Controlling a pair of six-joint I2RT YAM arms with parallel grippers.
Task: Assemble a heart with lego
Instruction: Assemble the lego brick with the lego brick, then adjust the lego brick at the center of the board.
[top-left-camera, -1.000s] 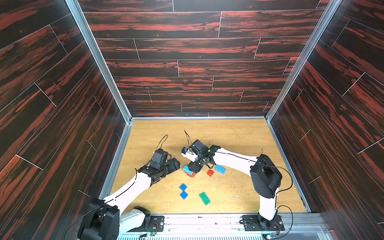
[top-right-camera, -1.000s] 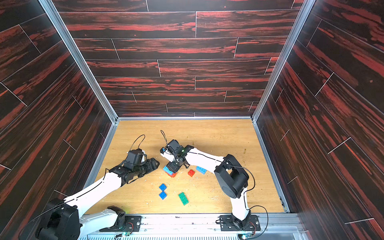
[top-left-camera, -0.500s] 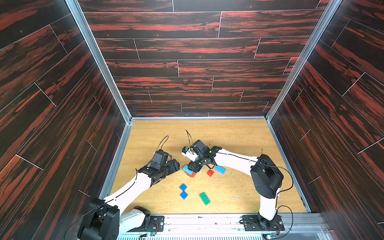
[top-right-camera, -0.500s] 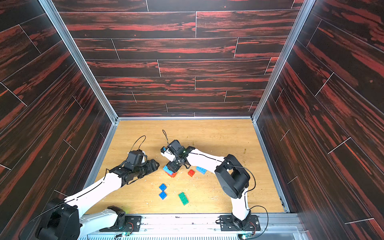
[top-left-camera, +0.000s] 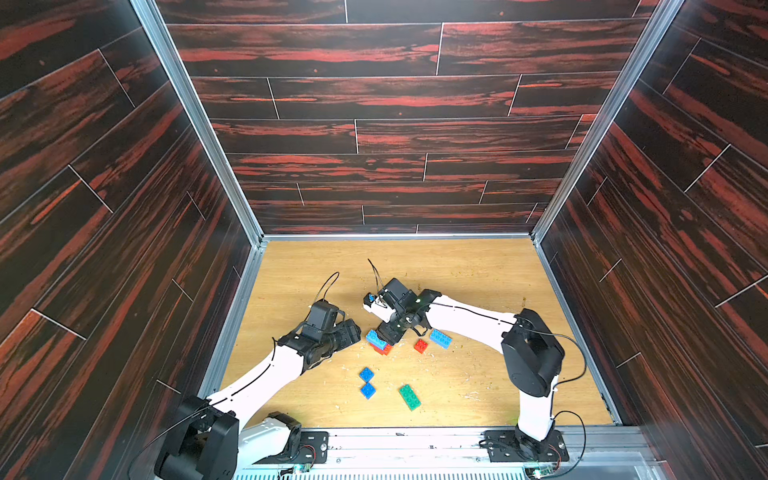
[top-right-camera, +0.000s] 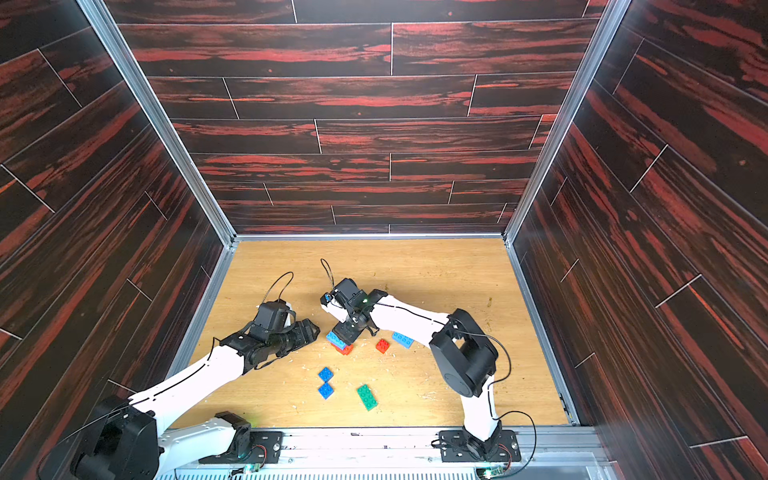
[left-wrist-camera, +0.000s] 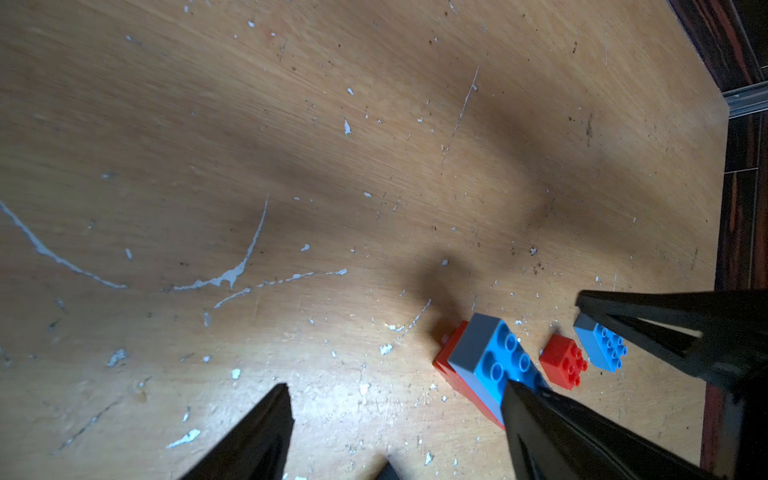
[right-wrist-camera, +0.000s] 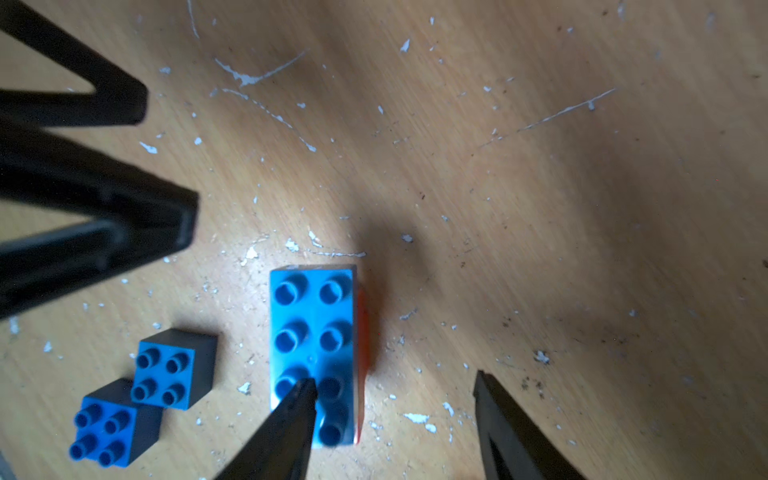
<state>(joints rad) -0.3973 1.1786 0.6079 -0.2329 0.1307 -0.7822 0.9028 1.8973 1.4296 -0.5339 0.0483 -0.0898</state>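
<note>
I find the left gripper (left-wrist-camera: 395, 384) with its jaws spread wide and nothing between them, hanging low over the scratched wooden floor (left-wrist-camera: 291, 166).

The right gripper (right-wrist-camera: 395, 378) is also parted and grips nothing. One finger (right-wrist-camera: 286, 424) overlaps the end studs of a long light blue studded plastic brick (right-wrist-camera: 313, 332); I cannot tell whether it touches. The other finger is clear of the brick, over bare floor.

That brick lies on top of a red-orange plastic brick (left-wrist-camera: 446, 368), mid-floor between the two grippers.

To the right of it, a small red-orange square brick (top-left-camera: 420, 345) lies just beside a second long light blue brick (top-left-camera: 440, 338).

Nearer the arm bases, two dark blue square bricks (top-left-camera: 366, 374) lie corner to corner. A long green brick (top-left-camera: 409, 397) lies near them but apart.
</note>
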